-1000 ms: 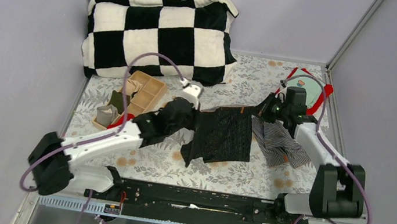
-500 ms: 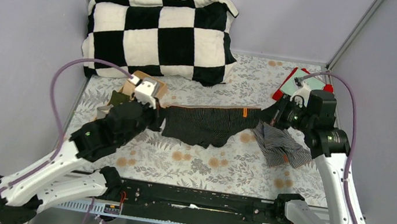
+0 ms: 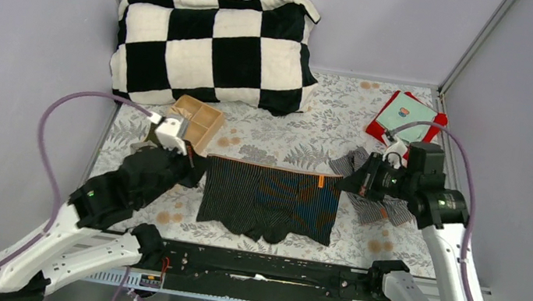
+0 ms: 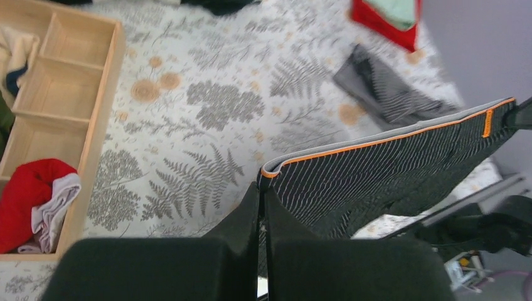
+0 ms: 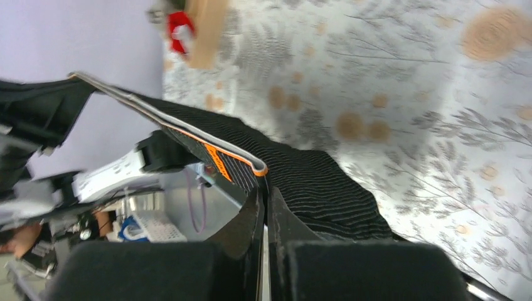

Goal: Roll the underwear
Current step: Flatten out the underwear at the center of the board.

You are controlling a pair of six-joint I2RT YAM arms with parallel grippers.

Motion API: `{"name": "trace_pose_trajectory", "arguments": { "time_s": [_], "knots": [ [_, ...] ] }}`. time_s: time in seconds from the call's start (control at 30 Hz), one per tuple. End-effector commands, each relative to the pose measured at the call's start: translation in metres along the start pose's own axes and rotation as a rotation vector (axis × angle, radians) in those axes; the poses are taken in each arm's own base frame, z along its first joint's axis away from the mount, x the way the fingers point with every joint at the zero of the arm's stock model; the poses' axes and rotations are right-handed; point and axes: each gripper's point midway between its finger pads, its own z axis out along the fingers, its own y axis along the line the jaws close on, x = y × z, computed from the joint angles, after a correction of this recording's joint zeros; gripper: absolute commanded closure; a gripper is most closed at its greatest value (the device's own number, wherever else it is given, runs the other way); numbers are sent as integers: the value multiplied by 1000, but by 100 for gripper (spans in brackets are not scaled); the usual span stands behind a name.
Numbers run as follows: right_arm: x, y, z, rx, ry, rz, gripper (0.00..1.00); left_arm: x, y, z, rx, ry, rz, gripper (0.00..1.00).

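Dark pinstriped underwear (image 3: 269, 202) with an orange-edged waistband hangs stretched wide between both grippers, above the floral table near its front. My left gripper (image 3: 196, 166) is shut on the waistband's left corner, seen up close in the left wrist view at the gripper (image 4: 262, 188) with the underwear (image 4: 376, 169) running off to the right. My right gripper (image 3: 349, 182) is shut on the right corner; in its wrist view the gripper (image 5: 263, 188) pinches the underwear (image 5: 313, 182). A second, grey striped underwear (image 3: 375, 205) lies crumpled under the right arm, also visible as underwear (image 4: 383, 88).
A checkered pillow (image 3: 215, 45) fills the back. A wooden divided tray (image 3: 194, 119) with a red cloth (image 4: 28, 194) inside sits left of centre. A red and teal cloth (image 3: 407, 117) lies at the back right. Grey walls close in both sides.
Both arms drew back toward the near edge and spread apart. The dark underwear, bunched and farther back before, now hangs flat and wide between them.
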Motion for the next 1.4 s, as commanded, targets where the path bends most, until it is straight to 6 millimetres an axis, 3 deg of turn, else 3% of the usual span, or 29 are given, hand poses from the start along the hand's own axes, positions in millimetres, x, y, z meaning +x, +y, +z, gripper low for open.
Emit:
{"name": "trace_pose_trajectory", "arguments": {
  "time_s": [0.0,0.13,0.3,0.6,0.77,0.9,1.0,1.13,1.2,1.27,1.37],
  "knots": [
    [-23,-74,37,247,-117,122,100,24,29,50,-215,21,15,100],
    [-51,-119,73,330,-199,135,100,21,41,109,-348,-37,89,100],
    [-75,-149,113,346,-199,128,100,28,65,174,-412,-27,146,100],
    [-96,-192,148,442,-192,131,100,40,102,237,-474,6,147,100],
    [-99,-204,153,484,-185,129,100,39,121,257,-524,16,148,70],
    [-101,-206,150,508,-175,124,100,26,122,259,-544,16,135,45],
    [-99,-205,147,522,-152,120,100,20,100,254,-446,22,84,33],
    [-90,-211,142,565,-121,119,100,50,42,237,-263,70,94,29],
    [-87,-216,137,599,-112,115,99,74,33,226,-263,103,86,28],
    [-86,-220,131,636,-110,114,89,94,40,214,-288,132,28,28],
    [-91,-219,119,681,-130,95,67,105,64,191,-381,115,-37,27]
  ]
}}
